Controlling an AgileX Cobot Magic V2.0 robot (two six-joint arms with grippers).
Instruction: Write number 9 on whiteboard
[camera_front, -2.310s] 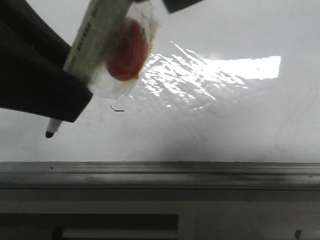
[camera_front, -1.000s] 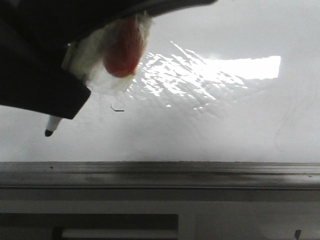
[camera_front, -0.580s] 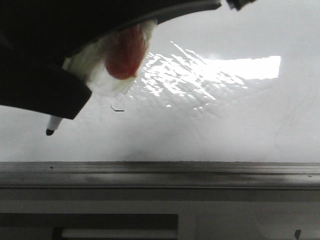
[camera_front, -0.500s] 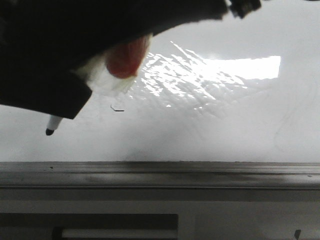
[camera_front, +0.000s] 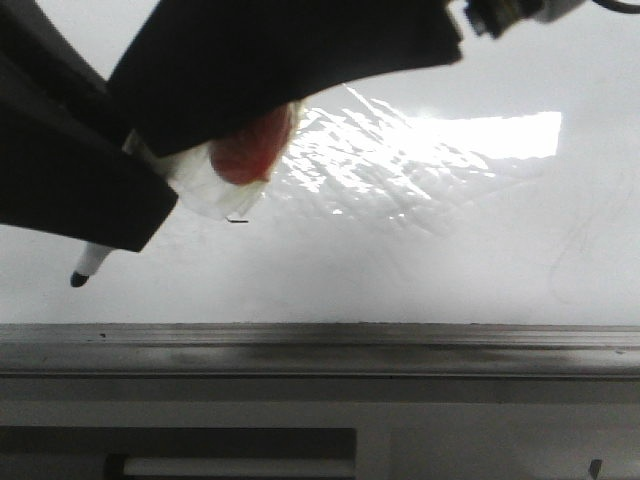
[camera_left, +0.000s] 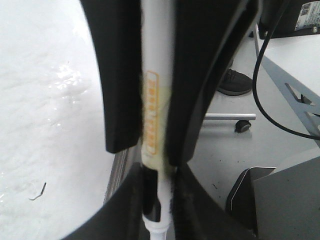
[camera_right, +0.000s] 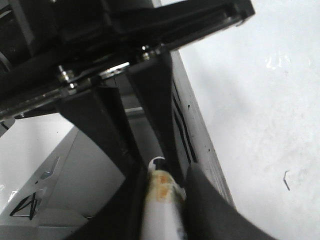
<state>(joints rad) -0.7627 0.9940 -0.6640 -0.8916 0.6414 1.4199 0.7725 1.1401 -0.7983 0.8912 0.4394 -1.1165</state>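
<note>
We've got the left hand (camera_left: 159, 150) clamped tight on a white marker (camera_left: 156, 100), its dark tip (camera_front: 78, 279) hanging low at the left of the whiteboard (camera_front: 450, 260), just above the grey rail (camera_front: 400, 345), and we can't tell if it touches the surface. The right hand (camera_right: 160, 172) is pinched narrow round the other end of that same marker, w/ a red blob wrapped in clear tape (camera_front: 240, 155) showing betw. the two arms. No number 9 drawn yet that we can see, only a tiny dark tick (camera_front: 237, 219) near the glare patch (camera_front: 420, 150).
</note>
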